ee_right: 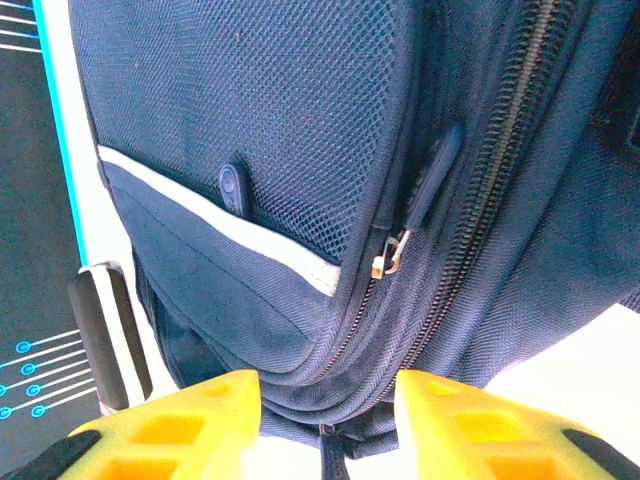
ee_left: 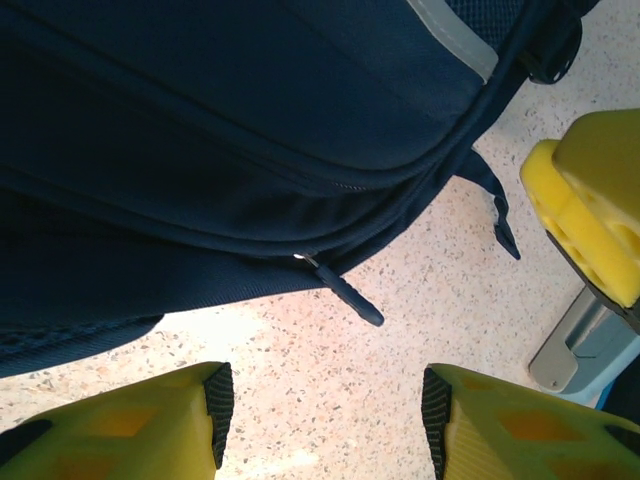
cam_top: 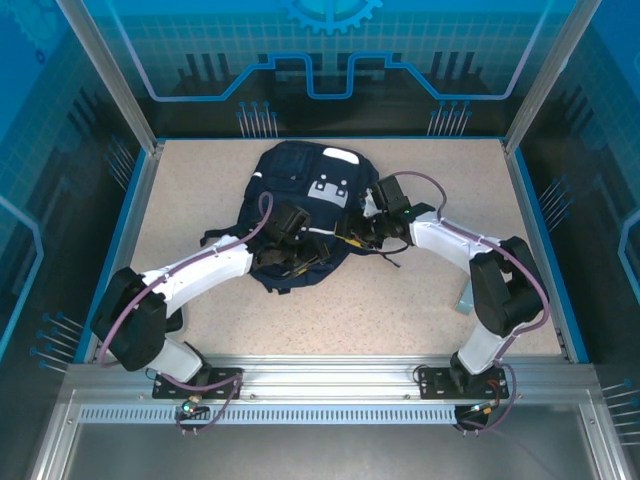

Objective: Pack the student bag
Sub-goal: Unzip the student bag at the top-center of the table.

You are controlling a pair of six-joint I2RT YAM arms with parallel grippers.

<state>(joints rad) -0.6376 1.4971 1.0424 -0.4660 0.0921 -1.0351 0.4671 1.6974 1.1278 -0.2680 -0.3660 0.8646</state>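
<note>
Left pincer and right pincer stand spread, empty. We locate the student bag at the table centre. Its zipper pull sits at 1 o'clock from the right pincer; closing off-line, we judge, would pinch fabric instead.

My speckled beige tabletop is boxed in by blue circuit-print panels, with aluminium posts at its far corners.
</note>
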